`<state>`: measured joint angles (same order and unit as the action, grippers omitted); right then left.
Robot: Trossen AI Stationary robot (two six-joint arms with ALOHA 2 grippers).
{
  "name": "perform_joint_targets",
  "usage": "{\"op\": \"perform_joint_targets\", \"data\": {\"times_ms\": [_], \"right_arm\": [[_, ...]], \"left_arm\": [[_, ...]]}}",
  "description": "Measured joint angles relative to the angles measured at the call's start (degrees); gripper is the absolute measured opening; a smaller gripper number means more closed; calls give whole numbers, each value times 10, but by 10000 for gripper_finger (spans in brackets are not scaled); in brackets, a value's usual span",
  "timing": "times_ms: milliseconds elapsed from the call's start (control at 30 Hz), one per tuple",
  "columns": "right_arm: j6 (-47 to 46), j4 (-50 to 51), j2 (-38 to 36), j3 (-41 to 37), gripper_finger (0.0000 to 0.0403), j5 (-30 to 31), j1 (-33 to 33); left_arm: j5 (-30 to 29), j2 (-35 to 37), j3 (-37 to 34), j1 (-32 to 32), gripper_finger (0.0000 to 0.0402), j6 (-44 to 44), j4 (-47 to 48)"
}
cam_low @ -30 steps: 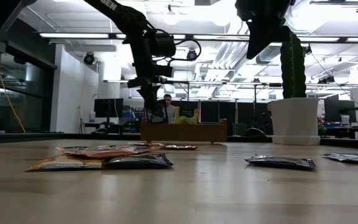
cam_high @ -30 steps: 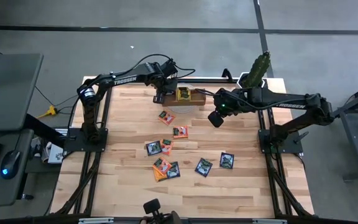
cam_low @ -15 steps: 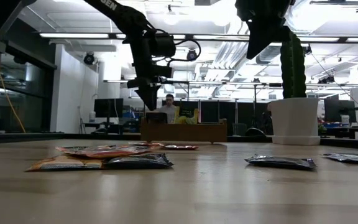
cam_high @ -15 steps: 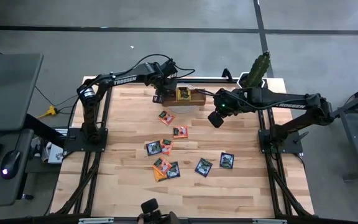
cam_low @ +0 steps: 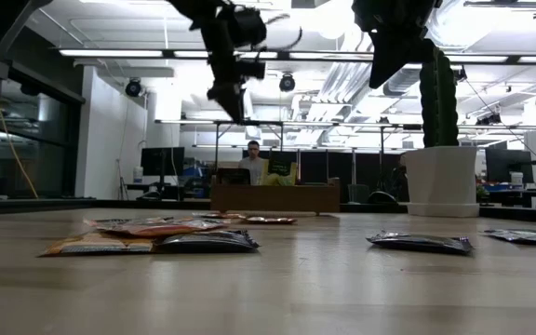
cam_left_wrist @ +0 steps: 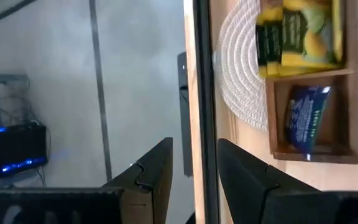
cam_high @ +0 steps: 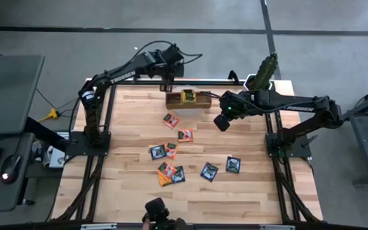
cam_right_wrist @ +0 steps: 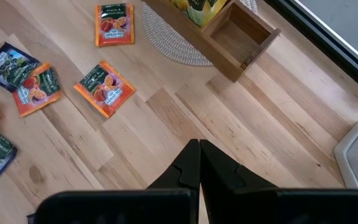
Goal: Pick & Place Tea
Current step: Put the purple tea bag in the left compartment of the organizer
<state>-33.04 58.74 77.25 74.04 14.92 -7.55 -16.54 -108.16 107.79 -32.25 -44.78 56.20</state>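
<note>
While my left jaws (cam_high: 167, 86) hang parted and empty above the far edge of the bench (cam_high: 248, 191), a dark blue sachet (cam_left_wrist: 307, 114) lies in the end compartment of the wooden tray (cam_high: 187, 100), with yellow-green sachets (cam_left_wrist: 297, 32) in the compartment next to it. My right jaws (cam_high: 221, 122) hover closed, holding nothing, beside the tray's other end, whose compartment (cam_right_wrist: 241, 34) shows bare wood. Loose tea sachets (cam_high: 171, 160), orange and dark, lie scattered flat across the middle of the bench. Under the tray sits a round woven mat (cam_right_wrist: 166, 40).
</note>
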Motion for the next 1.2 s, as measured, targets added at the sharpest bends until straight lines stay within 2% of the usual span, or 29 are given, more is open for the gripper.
{"op": "perform_joint_targets", "data": {"times_ms": [133,333,467,633,767,933,1067,1200], "right_arm": [[0,0,0,0,0,6,8],[0,0,0,0,0,11,22],[-1,2,0,0,0,4,37],[-25,33,0,0,0,-3,79],[-74,90,-6,0,0,21,128],[-136,94,-20,0,0,42,191],[-143,31,-23,0,0,39,228],[-132,-106,-23,-38,0,12,241]], "left_arm": [[32,0,38,3,122,3,50],[61,5,59,29,122,32,113],[137,43,58,31,122,64,133],[161,106,13,31,122,79,131],[176,188,-79,31,122,101,114],[203,324,-267,38,122,182,36],[197,441,-413,70,122,274,-29],[189,525,-525,130,122,359,-81]]}}
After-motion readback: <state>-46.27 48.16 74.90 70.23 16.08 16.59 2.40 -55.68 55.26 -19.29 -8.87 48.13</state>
